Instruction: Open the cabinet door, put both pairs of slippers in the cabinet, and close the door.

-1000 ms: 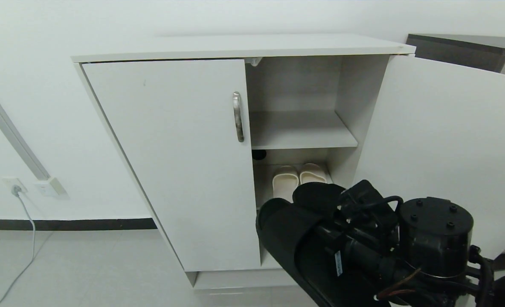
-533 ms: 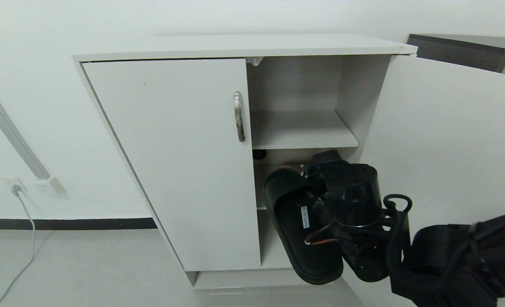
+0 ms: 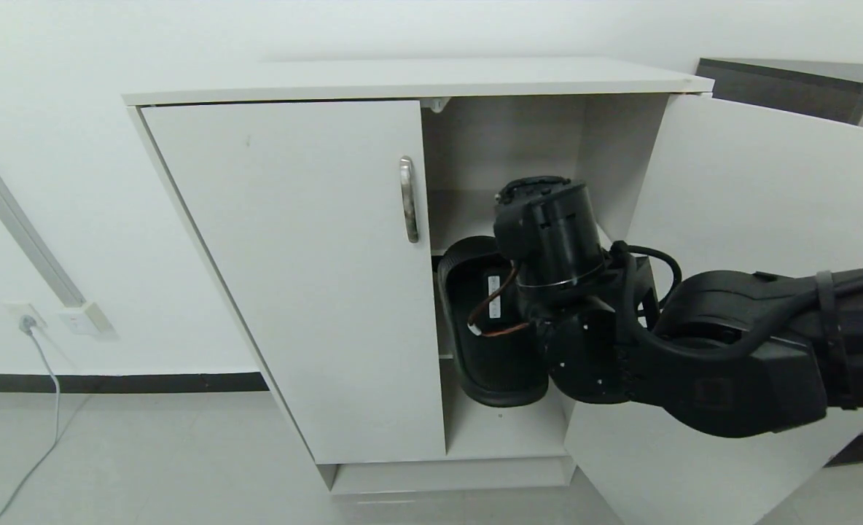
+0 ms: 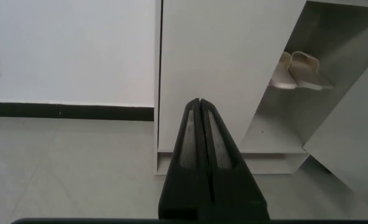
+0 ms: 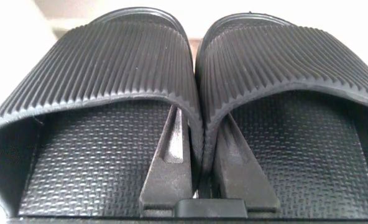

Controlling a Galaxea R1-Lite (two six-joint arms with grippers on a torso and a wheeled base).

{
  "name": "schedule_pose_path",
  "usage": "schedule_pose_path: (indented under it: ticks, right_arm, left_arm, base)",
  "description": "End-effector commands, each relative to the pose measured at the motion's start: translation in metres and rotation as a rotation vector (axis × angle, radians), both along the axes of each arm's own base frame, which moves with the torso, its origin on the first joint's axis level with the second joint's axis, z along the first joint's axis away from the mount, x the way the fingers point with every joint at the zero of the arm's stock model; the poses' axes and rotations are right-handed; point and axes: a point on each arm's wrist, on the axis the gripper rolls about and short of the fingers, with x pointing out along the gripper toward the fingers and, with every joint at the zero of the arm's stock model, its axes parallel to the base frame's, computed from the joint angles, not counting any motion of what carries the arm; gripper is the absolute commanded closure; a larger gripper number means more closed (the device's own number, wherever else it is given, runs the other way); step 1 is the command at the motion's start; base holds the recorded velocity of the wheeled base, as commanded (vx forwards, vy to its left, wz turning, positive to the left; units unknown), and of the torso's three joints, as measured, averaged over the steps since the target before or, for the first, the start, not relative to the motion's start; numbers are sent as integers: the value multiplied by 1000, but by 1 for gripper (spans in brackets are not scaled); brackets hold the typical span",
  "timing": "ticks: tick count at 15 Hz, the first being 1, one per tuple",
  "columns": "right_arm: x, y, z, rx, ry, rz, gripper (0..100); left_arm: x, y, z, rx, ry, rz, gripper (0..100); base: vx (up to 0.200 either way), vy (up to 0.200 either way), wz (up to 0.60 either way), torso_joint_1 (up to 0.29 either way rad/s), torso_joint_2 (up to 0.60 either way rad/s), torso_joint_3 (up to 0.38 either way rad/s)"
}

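The white cabinet (image 3: 402, 76) has its left door (image 3: 293, 277) closed and its right door (image 3: 752, 240) swung wide. In the opening hangs a pair of black slippers (image 3: 486, 328), just under the upper shelf (image 3: 461, 219). My right gripper (image 5: 199, 174) is shut on the black slippers (image 5: 109, 81), pinching their two inner walls together. My right wrist (image 3: 548, 240) hides the fingers in the head view. A cream pair of slippers (image 4: 296, 65) lies on the cabinet's middle shelf. My left gripper (image 4: 199, 106) hangs low in front of the cabinet, shut and empty.
A steel handle (image 3: 407, 198) sits on the closed door's inner edge. A wall socket with a trailing cable (image 3: 27, 321) is far left. A dark grey unit (image 3: 789, 84) stands behind the open door. Bare tiled floor (image 3: 147, 452) lies to the left.
My right arm has risen and pushed forward, carrying the black slippers from low in front of the cabinet into its opening. It now covers the cream pair in the head view.
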Motion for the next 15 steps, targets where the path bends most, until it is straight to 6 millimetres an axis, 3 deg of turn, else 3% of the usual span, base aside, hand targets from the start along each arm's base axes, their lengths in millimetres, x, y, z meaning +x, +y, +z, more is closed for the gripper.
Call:
schedule_pose_path:
  ticks: [1,9,15]
  right_arm:
    - [10,-2,3,7,-8,-28,100]
    - [20,-15,-3,10,6,-73,100]
    - [23,-18,-4,12,8,-76,100]
  left_arm:
    - [0,0,0,0,1,1,100]
    - [0,0,0,0,1,1,100]
    - [0,0,0,0,2,1,100]
  base:
    - [0,0,0,0,0,0]
    - [0,0,0,0,0,0]
    - [200,0,0,1,2,4]
